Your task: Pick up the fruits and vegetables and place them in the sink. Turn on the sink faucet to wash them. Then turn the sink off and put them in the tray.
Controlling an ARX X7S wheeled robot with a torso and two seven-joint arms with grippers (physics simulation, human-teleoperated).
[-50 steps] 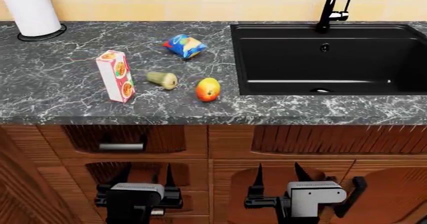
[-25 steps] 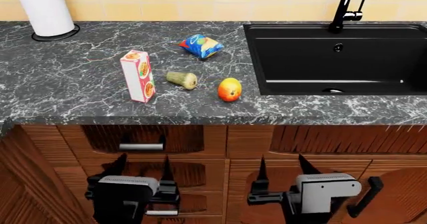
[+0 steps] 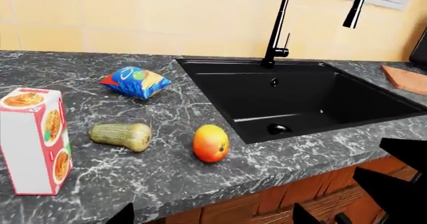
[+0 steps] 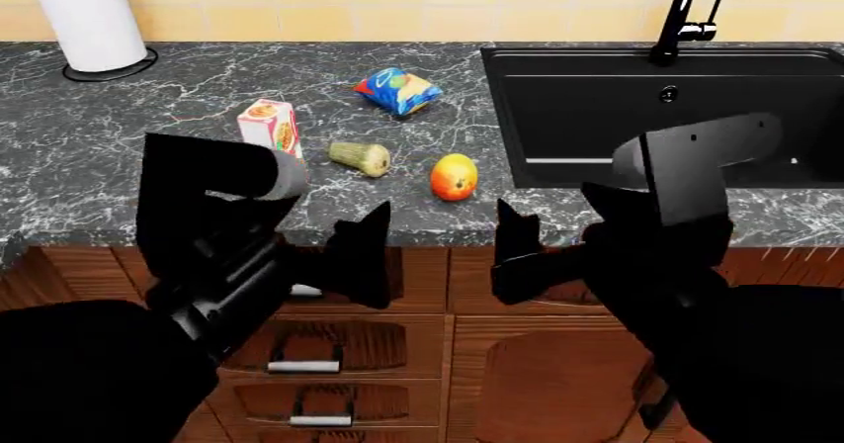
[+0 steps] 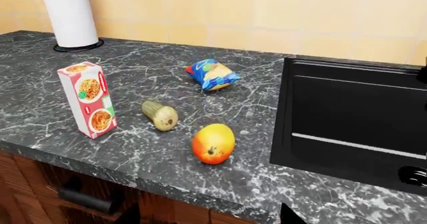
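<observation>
Both arms have risen since 0.5 s ago: then they hung low before the cabinet drawers, now they fill the near part of the head view at the desk's front edge. The left claw (image 4: 359, 250) and right claw (image 4: 517, 237) sit just in front of that edge, apart from each other and from every item. Each shows spread finger tips with nothing between them, so both are released and empty. The items on the desk have not shifted.

The mango (image 4: 454, 177) lies near the front edge, just left of the sink (image 4: 792, 181). The squash (image 4: 359, 157) lies left of the mango, near it but not touching. The red-and-white spaghetti box (image 4: 268, 123) stands upright left of the squash, its lower part hidden by the left arm. The blue snack bag (image 4: 397, 91) rests farther back. The faucet (image 4: 683, 16) rises at the sink's far rim. At the far left stands a paper towel roll (image 4: 89, 18).

The desk (image 4: 158, 107) is dark grey marble with white veins, backed by pale yellow tiles (image 4: 395, 3). Below are brown wooden drawers (image 4: 316, 349) with metal handles. In the left wrist view a corner of the wooden tray (image 3: 407, 79) shows right of the sink.
</observation>
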